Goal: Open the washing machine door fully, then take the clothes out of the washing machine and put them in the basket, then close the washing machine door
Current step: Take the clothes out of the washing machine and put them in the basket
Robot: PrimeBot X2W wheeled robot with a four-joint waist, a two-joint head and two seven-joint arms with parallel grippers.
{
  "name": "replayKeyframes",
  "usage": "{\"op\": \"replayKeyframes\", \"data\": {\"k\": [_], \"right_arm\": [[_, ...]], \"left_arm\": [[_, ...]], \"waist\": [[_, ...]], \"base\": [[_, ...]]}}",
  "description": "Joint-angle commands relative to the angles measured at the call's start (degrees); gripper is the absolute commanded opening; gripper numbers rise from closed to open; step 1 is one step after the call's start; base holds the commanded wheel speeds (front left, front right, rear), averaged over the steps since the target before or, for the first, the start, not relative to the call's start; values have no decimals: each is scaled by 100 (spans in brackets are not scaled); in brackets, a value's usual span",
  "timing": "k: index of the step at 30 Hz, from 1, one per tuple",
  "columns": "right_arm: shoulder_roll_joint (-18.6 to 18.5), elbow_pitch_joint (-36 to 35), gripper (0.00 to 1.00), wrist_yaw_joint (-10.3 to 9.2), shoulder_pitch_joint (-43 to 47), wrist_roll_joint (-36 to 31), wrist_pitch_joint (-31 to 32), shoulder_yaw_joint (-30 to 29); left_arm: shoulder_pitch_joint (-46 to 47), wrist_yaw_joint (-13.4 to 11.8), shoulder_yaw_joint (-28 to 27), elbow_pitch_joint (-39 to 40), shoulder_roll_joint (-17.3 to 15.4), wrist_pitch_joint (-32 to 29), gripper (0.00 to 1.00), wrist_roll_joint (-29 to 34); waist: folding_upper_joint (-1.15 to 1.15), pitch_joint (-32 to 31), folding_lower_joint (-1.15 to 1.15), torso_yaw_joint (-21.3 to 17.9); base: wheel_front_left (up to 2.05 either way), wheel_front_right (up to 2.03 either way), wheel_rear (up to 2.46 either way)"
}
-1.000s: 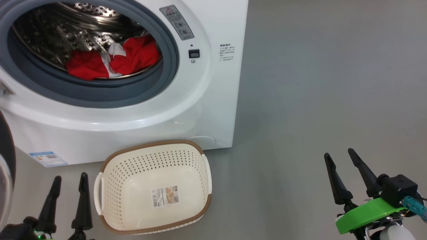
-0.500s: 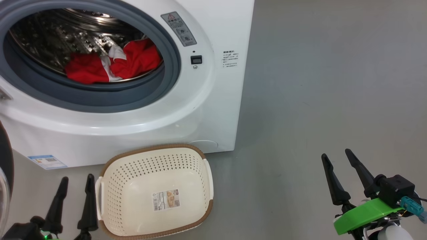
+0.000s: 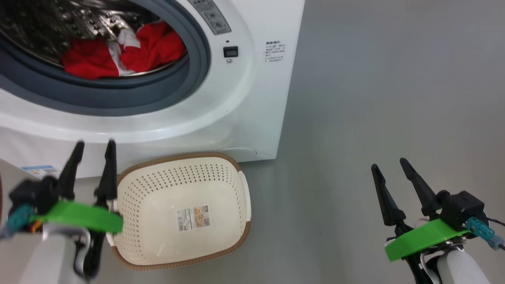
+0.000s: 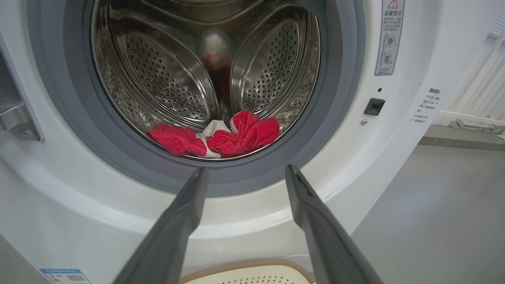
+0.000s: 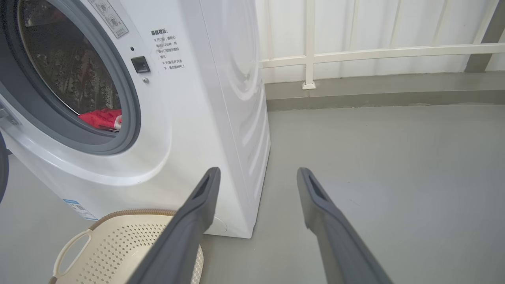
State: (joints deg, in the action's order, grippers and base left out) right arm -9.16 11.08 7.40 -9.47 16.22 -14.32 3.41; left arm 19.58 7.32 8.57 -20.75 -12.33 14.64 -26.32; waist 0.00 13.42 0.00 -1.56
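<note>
Looking from the head: washer open, clothes in its drum, basket empty. Left wrist: left jaws wide, empty, facing the clothes. Right wrist: right jaws wide, empty, above floor. Unloading and door-closing remain.

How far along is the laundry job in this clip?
Done: the washing machine stands open. In hand: the left gripper, open and empty, points at the drum. Left: the clothes lie inside, the basket is empty, and closing comes last.
</note>
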Motion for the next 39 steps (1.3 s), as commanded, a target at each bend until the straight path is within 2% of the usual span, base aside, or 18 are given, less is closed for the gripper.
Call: {"op": "replayKeyframes", "data": {"k": [1,7,19,26,39], "right_arm": [[-3,-159,100,9,-138,-74,-68,170],[175,-192,100,9,-456,-97,-68,314],[468,-241,100,9,-839,-57,-68,484],[569,-270,100,9,-944,-13,-68,612],[625,-346,100,9,-1129,57,-68,808]], "left_arm": [[425,16,-106,-51,-212,30,100,-31],[2103,16,511,-1391,-425,-209,100,-204],[3978,17,1406,-3240,-832,-383,100,-354],[4595,17,1857,-3804,-1106,-496,100,-385],[5458,17,2697,-4350,-1670,-598,100,-588]], "waist": [[0,183,0,-57],[0,655,0,-284],[0,1329,0,-826],[0,1648,0,-1081],[0,2079,0,-1464]], "base": [[0,0,0],[0,0,0],[0,0,0],[0,0,0],[0,0,0]]}}
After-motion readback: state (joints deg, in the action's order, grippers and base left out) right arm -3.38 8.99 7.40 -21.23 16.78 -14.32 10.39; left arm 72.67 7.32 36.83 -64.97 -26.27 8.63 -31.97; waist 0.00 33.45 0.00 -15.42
